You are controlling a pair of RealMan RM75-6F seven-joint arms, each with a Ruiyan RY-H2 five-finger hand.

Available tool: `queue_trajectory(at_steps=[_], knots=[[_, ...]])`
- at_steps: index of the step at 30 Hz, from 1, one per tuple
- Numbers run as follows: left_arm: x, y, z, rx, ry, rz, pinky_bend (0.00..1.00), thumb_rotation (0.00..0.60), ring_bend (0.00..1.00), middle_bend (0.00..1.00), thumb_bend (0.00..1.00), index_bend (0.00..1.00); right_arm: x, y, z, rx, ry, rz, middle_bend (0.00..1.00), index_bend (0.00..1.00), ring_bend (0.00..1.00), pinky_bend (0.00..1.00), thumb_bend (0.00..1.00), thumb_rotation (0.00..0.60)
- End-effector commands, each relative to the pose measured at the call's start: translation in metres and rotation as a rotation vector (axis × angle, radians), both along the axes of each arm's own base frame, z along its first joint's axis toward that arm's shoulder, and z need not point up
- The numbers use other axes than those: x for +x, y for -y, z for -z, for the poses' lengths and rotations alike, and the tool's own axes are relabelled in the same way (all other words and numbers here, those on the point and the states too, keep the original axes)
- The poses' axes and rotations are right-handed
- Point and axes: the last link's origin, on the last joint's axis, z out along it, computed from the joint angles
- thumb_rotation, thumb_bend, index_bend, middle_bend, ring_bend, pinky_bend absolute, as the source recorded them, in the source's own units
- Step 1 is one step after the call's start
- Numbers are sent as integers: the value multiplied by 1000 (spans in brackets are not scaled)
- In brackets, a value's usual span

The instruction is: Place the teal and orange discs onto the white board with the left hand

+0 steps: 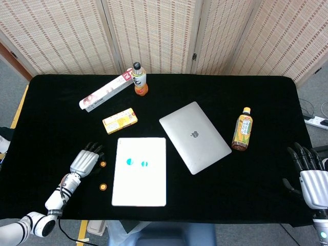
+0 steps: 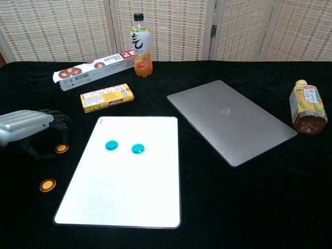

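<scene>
Your left hand [image 2: 23, 127] sits low over the black table [image 1: 215, 195], its fingers [image 2: 54, 117] curled downward and holding nothing. One orange disc [image 2: 61, 149] lies just under and beside those fingertips; whether they touch it, you cannot tell. The second orange disc [image 2: 47, 184] lies apart from them, nearer the table's front edge. Two teal discs [image 2: 124, 147] rest on the white board [image 2: 129, 197], beyond your fingertips. Your right hand [image 1: 310, 174] waits at the far side, fingers spread and empty.

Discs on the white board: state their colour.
Both discs are teal; clearest in the chest view.
</scene>
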Motion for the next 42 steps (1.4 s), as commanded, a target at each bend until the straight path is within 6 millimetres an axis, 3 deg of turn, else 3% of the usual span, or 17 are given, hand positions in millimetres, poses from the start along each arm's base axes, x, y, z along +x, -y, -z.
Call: queue_trajectory(at_steps=[1,26,34,42], knots=[[-1,0,1,-3,2,-2,0,600,19,154,384,436,0,0,0,0,0,0,0,0,0,0,321,600],[10,0,4,-18,54,21,0,600,42,155,401,488,-1,-1,-1,-6,0,10,0,0,0,0,322,600],[32,5,-9,-19,84,96,0,600,42,155,401,487,-1,-1,-1,-7,2,9,0,0,0,0,322,600],[57,21,1,-92,88,171,0,600,37,155,400,485,-3,-2,-1,-8,6,14,0,0,0,0,322,600]])
